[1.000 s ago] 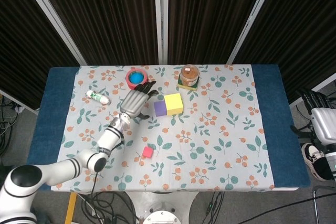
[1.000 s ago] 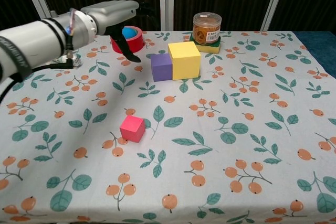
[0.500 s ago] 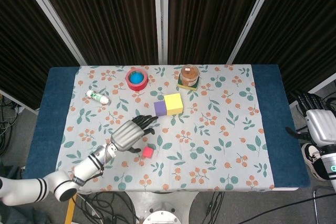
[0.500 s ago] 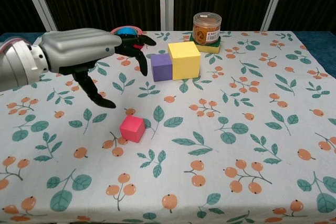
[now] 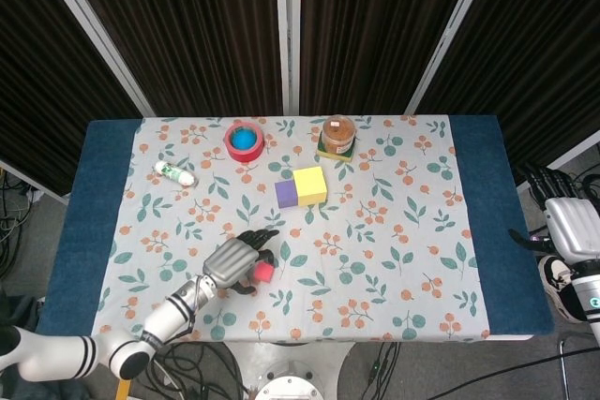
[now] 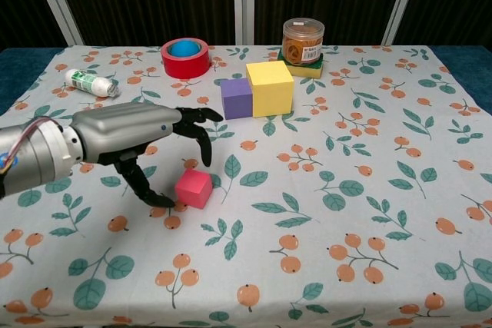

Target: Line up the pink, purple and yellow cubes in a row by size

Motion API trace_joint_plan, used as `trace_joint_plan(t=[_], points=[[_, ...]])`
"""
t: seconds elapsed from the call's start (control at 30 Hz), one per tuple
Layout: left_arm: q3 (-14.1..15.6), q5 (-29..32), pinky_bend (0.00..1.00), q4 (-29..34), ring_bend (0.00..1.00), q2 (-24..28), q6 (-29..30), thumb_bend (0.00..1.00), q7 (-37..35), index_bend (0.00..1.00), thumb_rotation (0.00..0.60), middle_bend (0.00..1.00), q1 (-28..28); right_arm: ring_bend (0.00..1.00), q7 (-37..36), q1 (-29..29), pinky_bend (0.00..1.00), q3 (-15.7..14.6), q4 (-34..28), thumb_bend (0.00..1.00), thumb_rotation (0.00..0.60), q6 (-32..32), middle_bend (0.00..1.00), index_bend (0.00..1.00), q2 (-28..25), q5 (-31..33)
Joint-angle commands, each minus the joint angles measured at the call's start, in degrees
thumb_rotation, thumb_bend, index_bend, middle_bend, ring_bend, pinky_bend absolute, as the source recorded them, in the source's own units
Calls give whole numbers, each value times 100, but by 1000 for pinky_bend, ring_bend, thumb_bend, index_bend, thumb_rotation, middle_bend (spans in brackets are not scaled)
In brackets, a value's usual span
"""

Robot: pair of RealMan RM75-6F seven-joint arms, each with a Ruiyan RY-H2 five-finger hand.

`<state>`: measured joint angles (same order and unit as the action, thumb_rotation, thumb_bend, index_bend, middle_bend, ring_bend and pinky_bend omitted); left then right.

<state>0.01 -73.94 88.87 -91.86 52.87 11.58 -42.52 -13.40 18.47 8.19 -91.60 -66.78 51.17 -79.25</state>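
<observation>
A small pink cube lies on the flowered cloth near the front. My left hand hovers just left of and over it, fingers spread and curved around it, holding nothing. Further back, the purple cube touches the bigger yellow cube, side by side. My right hand is off the table at the right edge of the head view; its fingers point up and hold nothing I can see.
A red tape roll with a blue ball inside stands at the back. A jar on a green-yellow block is behind the yellow cube. A small white bottle lies at the left.
My left hand has swung from beside the purple cube toward the front and down, ending around the pink cube. The cubes have not moved. My right hand shifted slightly.
</observation>
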Motion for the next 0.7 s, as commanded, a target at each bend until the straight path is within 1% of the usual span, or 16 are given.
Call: trace_joint_plan(t=[0.03, 0.17, 0.33, 0.47, 0.7], points=[[-47, 151, 166, -56, 80, -183, 43, 228, 72, 436, 600, 124, 79, 0, -5, -4, 32, -4, -5, 119, 600, -11, 17, 0, 1, -12], [-156, 369, 166, -168, 80, -387, 82, 242, 143, 441, 600, 124, 141, 0, -16, -12, 32, -10, -13, 119, 600, -26, 17, 0, -7, -25], [-303, 590, 166, -297, 80, -518, 53, 256, 195, 442, 600, 123, 156, 0, -40, -27, 32, -21, -10, 119, 600, -45, 17, 0, -19, -45], [-357, 699, 166, -342, 80, -561, -21, 260, 234, 448, 600, 124, 143, 0, -69, -34, 32, -28, 17, 120, 600, -35, 18, 0, -16, -32], [-385, 755, 166, -412, 80, -663, -42, 289, 283, 492, 600, 128, 161, 0, -107, -39, 32, -37, 65, 119, 600, -24, 17, 0, -5, -30]])
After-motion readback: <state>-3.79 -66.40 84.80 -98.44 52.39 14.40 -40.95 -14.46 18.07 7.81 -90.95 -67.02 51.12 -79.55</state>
